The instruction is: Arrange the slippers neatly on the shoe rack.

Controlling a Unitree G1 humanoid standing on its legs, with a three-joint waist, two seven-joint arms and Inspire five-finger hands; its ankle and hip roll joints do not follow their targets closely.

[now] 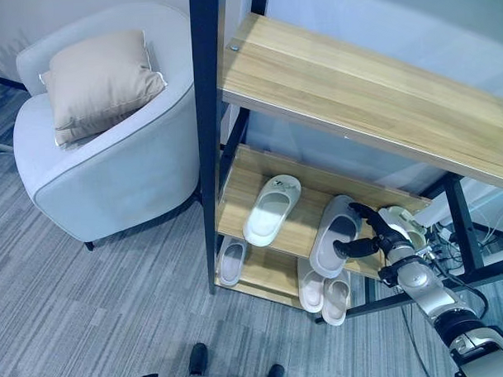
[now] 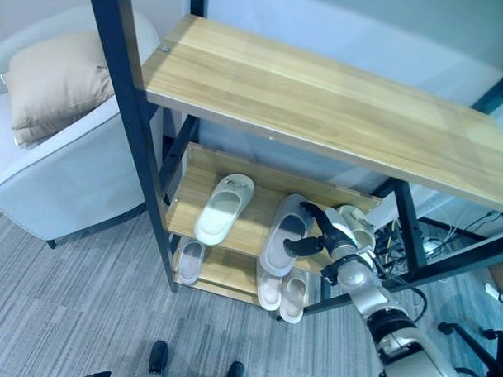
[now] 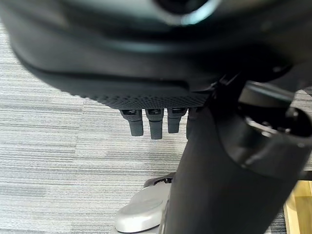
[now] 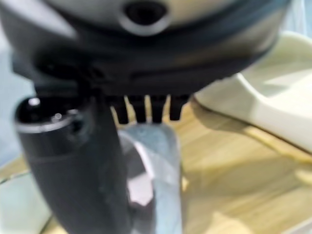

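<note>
My right hand (image 1: 371,238) is at the right end of the middle shelf of the black-framed wooden shoe rack (image 1: 277,225), thumb and fingers open round the heel of a smooth grey foam slipper (image 1: 334,233). Its long axis runs front to back, toe pointing to the shelf's back edge. A white slipper (image 1: 271,208) lies parallel, nearer the left end. My left hand (image 3: 153,122) hangs over the carpet, fingers straight.

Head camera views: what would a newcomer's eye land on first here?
First, the right hand on the shoe rack's middle shelf, open round the heel end of a grey slipper. A white slipper lies further left on the same shelf, and more slippers sit on the bottom shelf. Left of the rack stands a pale armchair with a beige cushion.
</note>
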